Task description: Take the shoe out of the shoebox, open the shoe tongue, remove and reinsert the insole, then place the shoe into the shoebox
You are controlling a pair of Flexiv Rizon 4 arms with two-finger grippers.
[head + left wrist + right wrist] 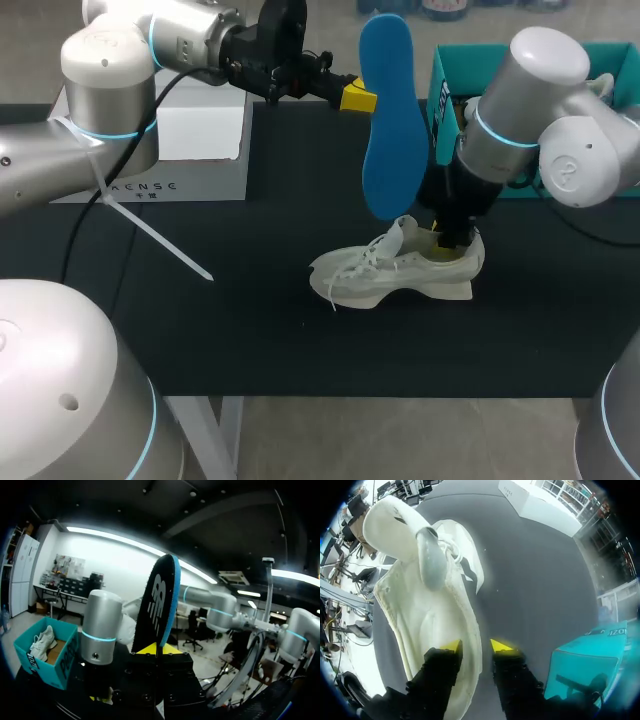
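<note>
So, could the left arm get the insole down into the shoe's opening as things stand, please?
Probably, though tightly: the left gripper holds the insole above the shoe, whose tongue stands up, leaving the mouth open. But the right gripper clamps the heel rim, crowding that end.

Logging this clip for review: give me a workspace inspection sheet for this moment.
Surface: black table, white cable tie on left arm jutting over it.
Job's things: white shoe on table; blue insole held upright; teal shoebox holding second shoe.
Clutter: white box.
Grippers: left gripper shut on insole; right gripper at shoe's heel, grip unclear.
Cables: black cable at table's left.
Surroundings: lab with desks, chairs and shelves.
</note>
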